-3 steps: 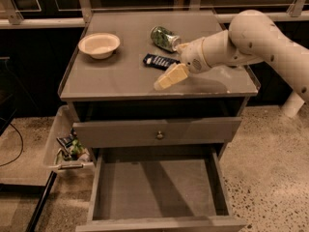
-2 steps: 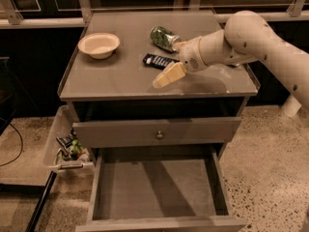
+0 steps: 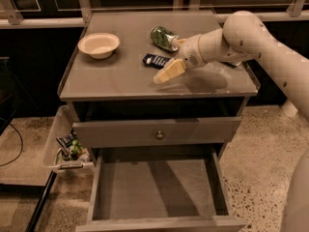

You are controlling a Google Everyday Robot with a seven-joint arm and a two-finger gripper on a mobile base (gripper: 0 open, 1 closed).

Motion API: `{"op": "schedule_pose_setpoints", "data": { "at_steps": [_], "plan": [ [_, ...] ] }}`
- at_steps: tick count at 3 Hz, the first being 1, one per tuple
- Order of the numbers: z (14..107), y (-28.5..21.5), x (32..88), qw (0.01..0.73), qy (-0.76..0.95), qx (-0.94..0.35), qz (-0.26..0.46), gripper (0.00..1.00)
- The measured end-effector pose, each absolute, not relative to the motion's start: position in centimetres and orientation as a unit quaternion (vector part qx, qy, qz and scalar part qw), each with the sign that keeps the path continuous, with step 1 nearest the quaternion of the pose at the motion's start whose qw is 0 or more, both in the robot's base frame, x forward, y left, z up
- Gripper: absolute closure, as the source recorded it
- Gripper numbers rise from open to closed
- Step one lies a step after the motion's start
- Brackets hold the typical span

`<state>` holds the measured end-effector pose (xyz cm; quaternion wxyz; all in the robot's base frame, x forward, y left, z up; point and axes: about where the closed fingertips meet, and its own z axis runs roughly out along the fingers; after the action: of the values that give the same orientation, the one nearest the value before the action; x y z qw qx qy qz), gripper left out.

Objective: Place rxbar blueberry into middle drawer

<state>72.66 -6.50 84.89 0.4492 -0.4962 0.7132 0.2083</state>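
The rxbar blueberry, a dark navy wrapper bar, lies flat on the cabinet top near its middle. My gripper hangs low over the top, just right of and in front of the bar, its pale tip pointing down-left. It holds nothing that I can see. The middle drawer is pulled out wide below, its grey floor bare. Above it sits a closed grey drawer front with a round knob.
A pale bowl stands at the top's left. A green can lies on its side behind the bar, close to my wrist. A bin with packets hangs at the cabinet's left side. Speckled floor lies all around.
My gripper has shifted slightly left and back, closer to the bar. The bar, bowl, can and drawer have not moved.
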Motion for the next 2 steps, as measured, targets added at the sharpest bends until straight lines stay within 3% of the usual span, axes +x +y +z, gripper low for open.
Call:
{"op": "schedule_pose_setpoints", "data": {
  "at_steps": [2],
  "plan": [
    [84.54,-6.63,74.45,0.454,0.7,-0.496,0.242,0.0]
  ]
}}
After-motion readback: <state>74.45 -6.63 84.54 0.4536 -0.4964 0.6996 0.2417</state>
